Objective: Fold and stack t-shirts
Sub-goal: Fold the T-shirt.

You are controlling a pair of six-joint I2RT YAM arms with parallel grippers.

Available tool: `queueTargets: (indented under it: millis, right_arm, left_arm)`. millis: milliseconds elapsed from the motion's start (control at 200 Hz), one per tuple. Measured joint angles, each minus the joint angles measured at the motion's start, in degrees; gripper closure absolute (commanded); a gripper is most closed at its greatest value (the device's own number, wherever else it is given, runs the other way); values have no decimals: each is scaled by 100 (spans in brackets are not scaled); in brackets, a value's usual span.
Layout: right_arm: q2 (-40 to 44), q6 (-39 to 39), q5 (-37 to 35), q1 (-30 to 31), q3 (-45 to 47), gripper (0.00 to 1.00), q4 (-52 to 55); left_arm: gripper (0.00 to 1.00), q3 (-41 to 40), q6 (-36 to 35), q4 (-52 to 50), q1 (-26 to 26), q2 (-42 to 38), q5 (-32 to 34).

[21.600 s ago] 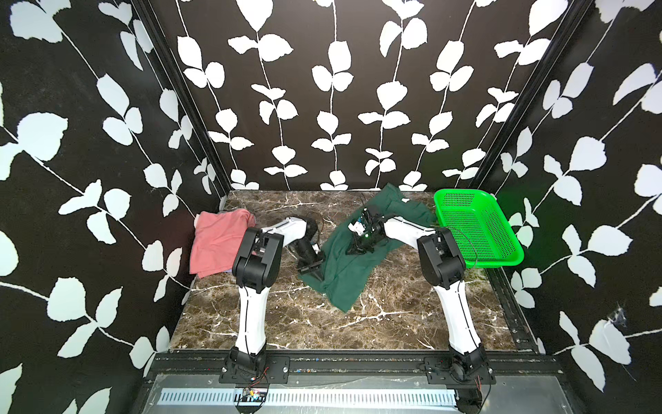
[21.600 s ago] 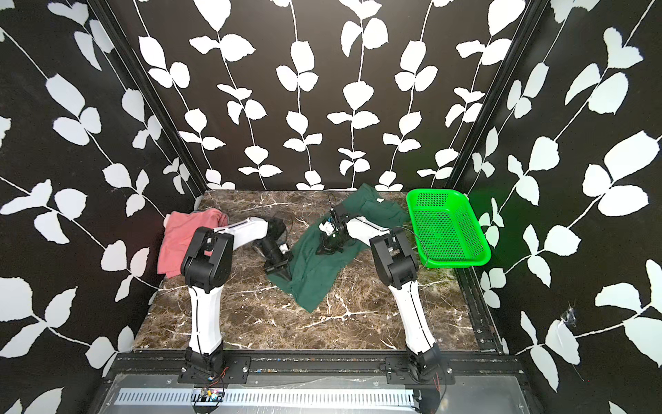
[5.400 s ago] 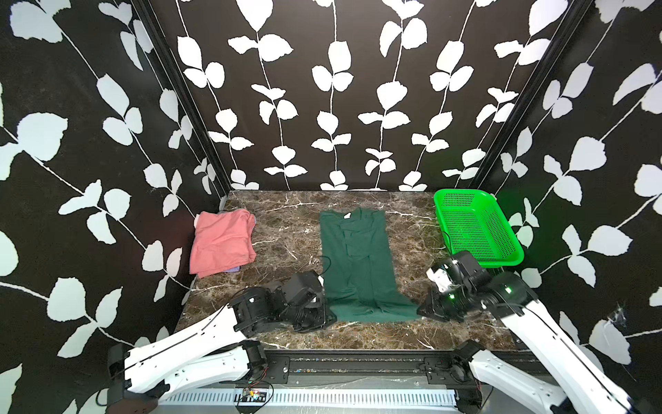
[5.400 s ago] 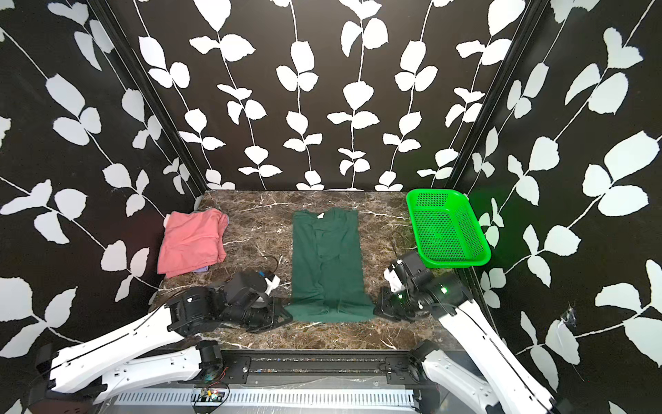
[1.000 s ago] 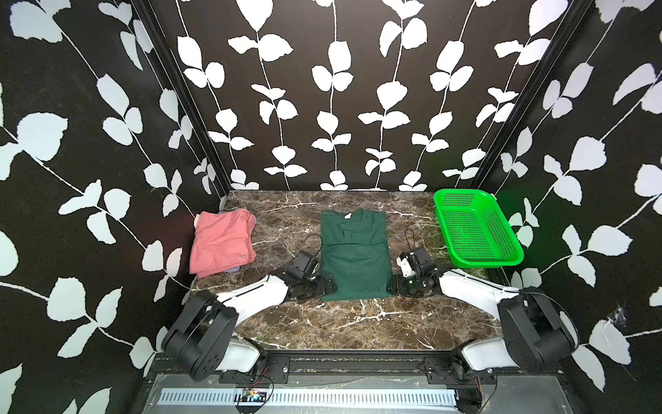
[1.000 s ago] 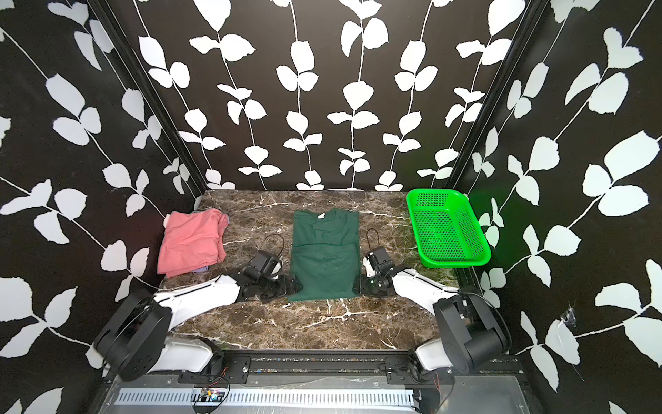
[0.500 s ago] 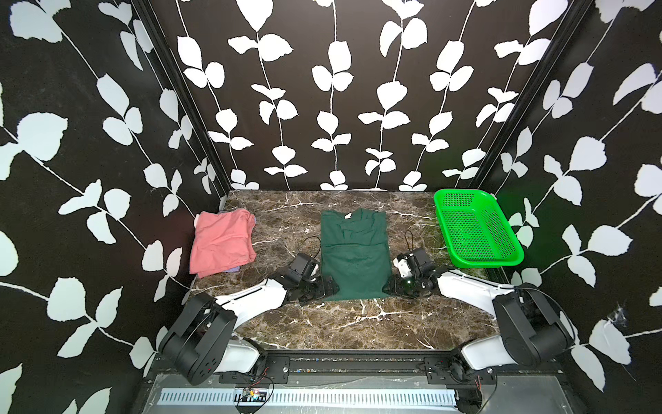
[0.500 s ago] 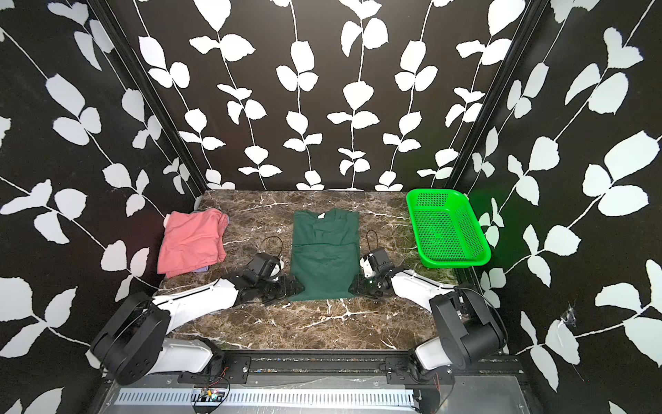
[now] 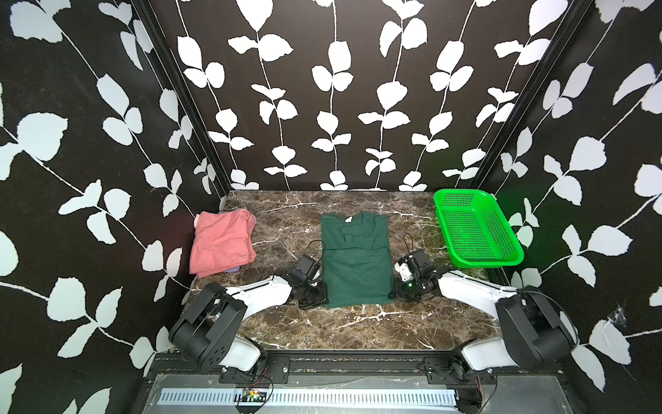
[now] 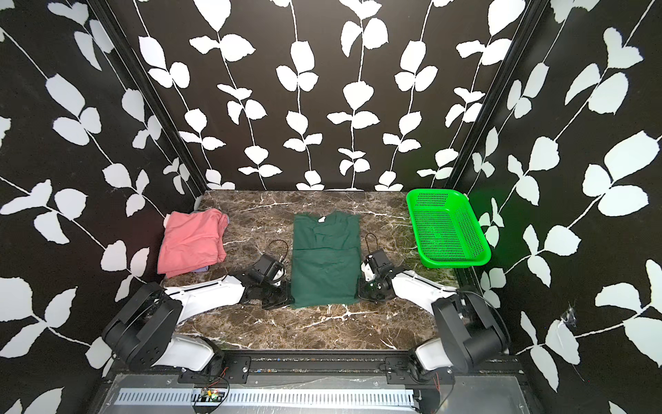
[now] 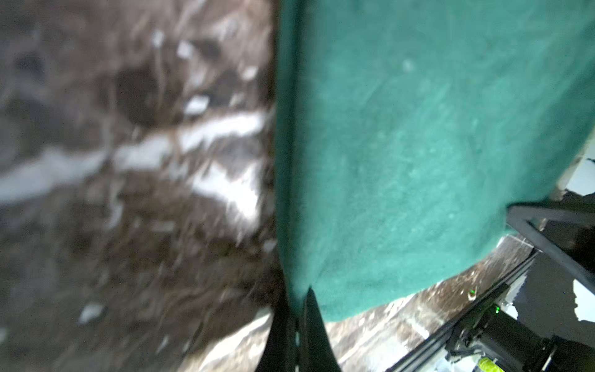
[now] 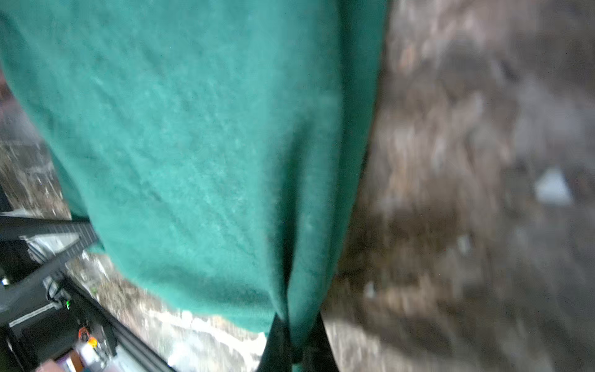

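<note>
Both hands have closed since a second ago. Left hand now pinches the lower left edge of the dark green t-shirt, and right hand pinches its lower right edge. Wrist views show cloth clamped between closed fingers and. The shirt lies flat and folded at frame centre on the table, collar toward the top. Pink t-shirt sits folded at centre left, with a lavender t-shirt peeking out under it. Green basket is at the right, apart from the shirt.

Top views bright and sharp; wrist views heavily blurred.
</note>
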State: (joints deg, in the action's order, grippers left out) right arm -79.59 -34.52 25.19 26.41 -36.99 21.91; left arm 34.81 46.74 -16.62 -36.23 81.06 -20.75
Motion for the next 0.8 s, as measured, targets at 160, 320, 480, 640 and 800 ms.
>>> queueTargets:
  millis: [160, 320, 480, 640, 800]
  right_arm:
    - [796, -50, 61, 105, -39, 100, 822]
    - [1482, -358, 140, 203, -46, 100, 1414]
    - [2098, -715, 240, 341, -144, 100, 1969]
    - [2409, -918, 299, 378, -669, 100, 2494]
    - [2455, -1034, 315, 433, -1259, 100, 2927]
  left_arm:
    - [100, 186, 79, -645, -13, -636, -107]
    - [100, 520, 289, -1241, -13, -1427, -216]
    - [100, 944, 481, -1996, -39, -2201, -249]
    - [100, 1176, 730, -2555, -44, -2769, -282]
    - [100, 1241, 1010, -2815, -44, -3084, -308]
